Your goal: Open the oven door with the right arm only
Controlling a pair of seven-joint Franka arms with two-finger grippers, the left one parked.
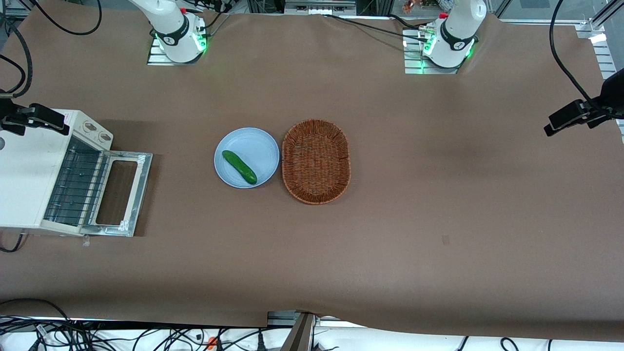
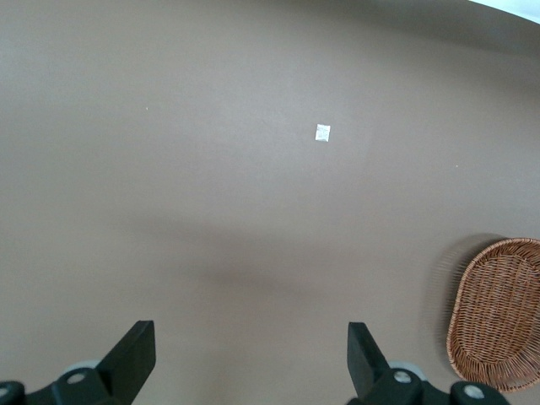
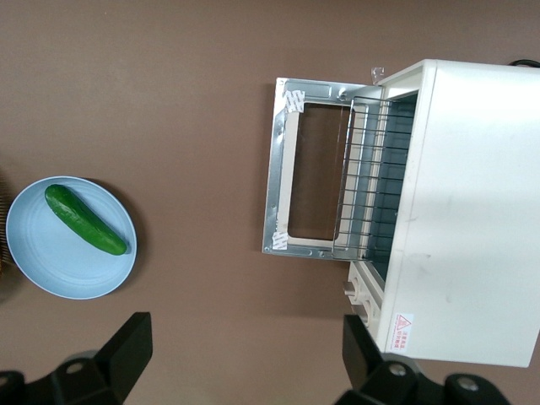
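Front view: shiny metal-framed oven door [image 1: 122,193] of the white boxy toaster oven [image 1: 29,170] was seen folded flat on the brown table [image 1: 438,195]. Black two-finger gripper [image 3: 245,359] was held high above, fingers spread, nothing gripped.

Brown cloth covers the table [image 1: 438,204] edge to edge, lying flat with faint shadows (soft, even overhead light). Tangled black cables [image 1: 73,334] crowd the white floor strip at its near edge. 2 green-lit mounting plates [image 1: 176,53] sit at its farthest edge.
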